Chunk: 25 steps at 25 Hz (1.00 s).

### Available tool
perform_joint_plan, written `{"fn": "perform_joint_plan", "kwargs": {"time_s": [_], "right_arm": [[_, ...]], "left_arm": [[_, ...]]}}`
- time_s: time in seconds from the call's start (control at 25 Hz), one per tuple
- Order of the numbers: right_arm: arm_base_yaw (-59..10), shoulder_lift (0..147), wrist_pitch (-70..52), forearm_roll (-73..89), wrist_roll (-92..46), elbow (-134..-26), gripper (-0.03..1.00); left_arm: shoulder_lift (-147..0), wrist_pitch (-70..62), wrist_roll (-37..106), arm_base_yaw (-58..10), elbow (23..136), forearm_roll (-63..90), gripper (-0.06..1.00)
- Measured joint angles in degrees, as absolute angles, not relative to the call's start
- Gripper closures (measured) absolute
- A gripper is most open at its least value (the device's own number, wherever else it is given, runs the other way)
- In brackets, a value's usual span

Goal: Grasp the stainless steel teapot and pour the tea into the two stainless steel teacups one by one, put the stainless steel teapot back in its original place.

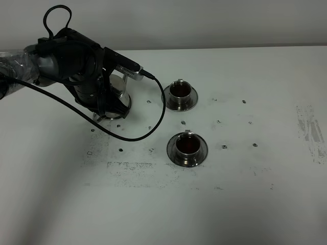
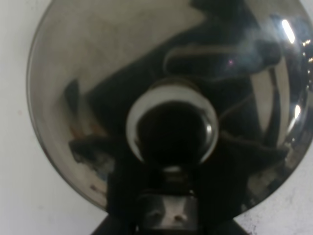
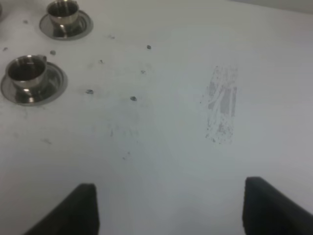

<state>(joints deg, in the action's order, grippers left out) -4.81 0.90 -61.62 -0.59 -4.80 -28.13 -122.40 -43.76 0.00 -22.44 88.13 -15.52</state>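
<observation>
White table (image 1: 245, 204), speckled with small dark spots; grey scuffed patch (image 1: 309, 131) near its right edge

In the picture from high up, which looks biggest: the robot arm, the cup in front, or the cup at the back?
1. Left arm, by far the biggest.
2. Front cup on its saucer.
3. Back cup on its saucer.
The cups are nearly the same; the front one may only look bigger because it is nearer the camera.
</observation>
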Motion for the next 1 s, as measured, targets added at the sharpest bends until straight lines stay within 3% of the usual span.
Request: {"fn": "perform_joint_plan", "kwargs": {"time_s": [0.4, 0.72, 1.0], "right_arm": [[-4.81, 0.90, -61.62, -0.59, -4.80, -28.13, 0.38], [-4.81, 0.90, -61.62, -0.59, -4.80, -28.13, 0.38], [-4.81, 0.90, -61.62, -0.59, -4.74, -28.13, 0.38]], "left_arm": [[-122.68, -42.59, 0.00, -22.44, 88.13, -16.56, 0.76], [-122.80, -41.01, 0.00, -22.44, 88.13, -16.73, 0.55], [-122.45, -41.20, -1.71, -22.44, 88.13, -15.83, 0.51]]}}
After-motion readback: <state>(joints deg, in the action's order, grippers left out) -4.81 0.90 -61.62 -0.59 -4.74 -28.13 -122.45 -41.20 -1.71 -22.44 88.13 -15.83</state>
